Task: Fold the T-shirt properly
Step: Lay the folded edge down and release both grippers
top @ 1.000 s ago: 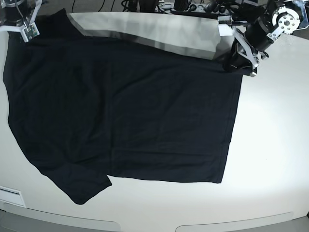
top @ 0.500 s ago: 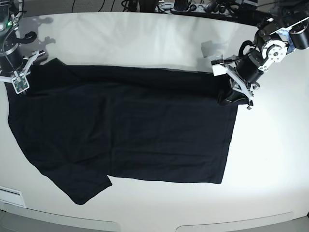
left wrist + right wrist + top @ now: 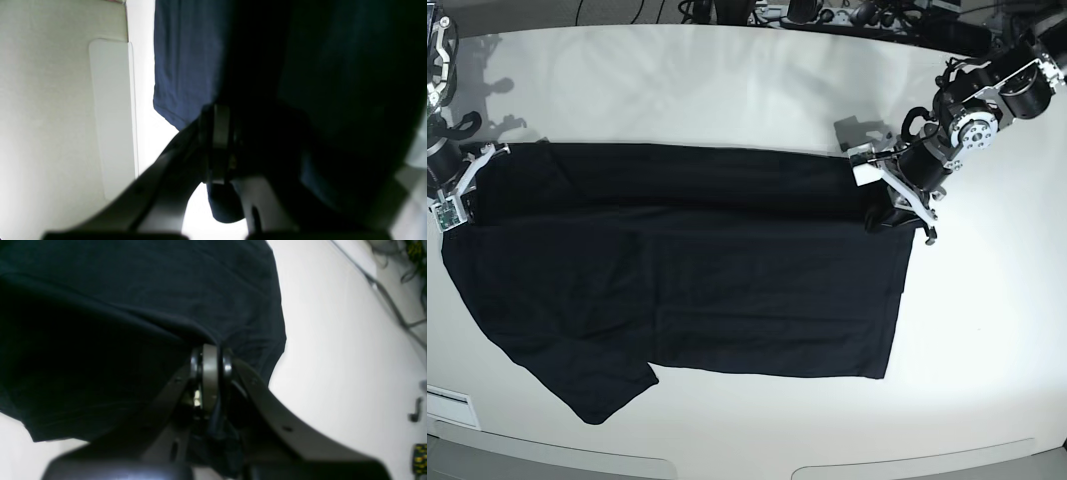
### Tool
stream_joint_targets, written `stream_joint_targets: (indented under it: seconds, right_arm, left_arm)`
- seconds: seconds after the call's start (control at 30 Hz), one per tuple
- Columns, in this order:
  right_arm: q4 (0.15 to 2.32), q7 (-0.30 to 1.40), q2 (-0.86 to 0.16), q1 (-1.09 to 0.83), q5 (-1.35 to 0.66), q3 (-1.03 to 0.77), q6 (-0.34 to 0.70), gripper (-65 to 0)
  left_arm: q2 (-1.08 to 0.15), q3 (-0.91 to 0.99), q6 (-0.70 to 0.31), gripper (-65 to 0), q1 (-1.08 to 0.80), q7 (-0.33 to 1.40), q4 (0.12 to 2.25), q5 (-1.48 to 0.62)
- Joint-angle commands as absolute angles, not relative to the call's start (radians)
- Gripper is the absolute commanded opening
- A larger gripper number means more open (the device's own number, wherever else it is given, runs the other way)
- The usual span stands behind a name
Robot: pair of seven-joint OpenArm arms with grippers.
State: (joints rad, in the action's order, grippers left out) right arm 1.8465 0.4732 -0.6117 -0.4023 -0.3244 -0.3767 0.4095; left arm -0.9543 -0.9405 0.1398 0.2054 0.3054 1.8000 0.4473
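Note:
The black T-shirt [image 3: 687,270] lies spread on the white table [image 3: 727,90], its far edge doubled over toward the front. At the fold's right corner my left gripper [image 3: 889,215] is shut on the T-shirt hem. In the left wrist view its fingertips [image 3: 218,143] pinch dark cloth [image 3: 186,66]. My right gripper [image 3: 462,195] is shut on the T-shirt at the fold's left corner. The right wrist view shows the pads [image 3: 209,373] closed on a ridge of the T-shirt [image 3: 133,290]. A sleeve [image 3: 602,390] points toward the front edge.
Cables and equipment [image 3: 827,15] line the table's back edge. A pale rectangular inset [image 3: 447,405] sits at the front left edge, and a similar panel [image 3: 113,116] appears in the left wrist view. Bare tabletop lies right of the shirt [image 3: 987,330].
Both grippers have carried the shirt's far edge toward the front and downward. The raised flap now lies lower over the body, and more bare table shows behind it.

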Motion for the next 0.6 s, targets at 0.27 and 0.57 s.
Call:
stream_joint_targets:
  seconds: [0.27,0.57]
  right_arm:
    - [1.792,0.446,-0.635,-0.322,-0.397,-0.367,0.355,-30.9]
    - [1.87,0.645,-0.632,-0.322,-0.529,-0.367,0.381,-65.0]
  left_arm:
    - [-0.945,-0.927,0.228,-43.2,0.299,0.297,1.765,0.265]
    - [-0.944,-0.927,0.224,-65.0,0.297,0.329,1.767,0.066]
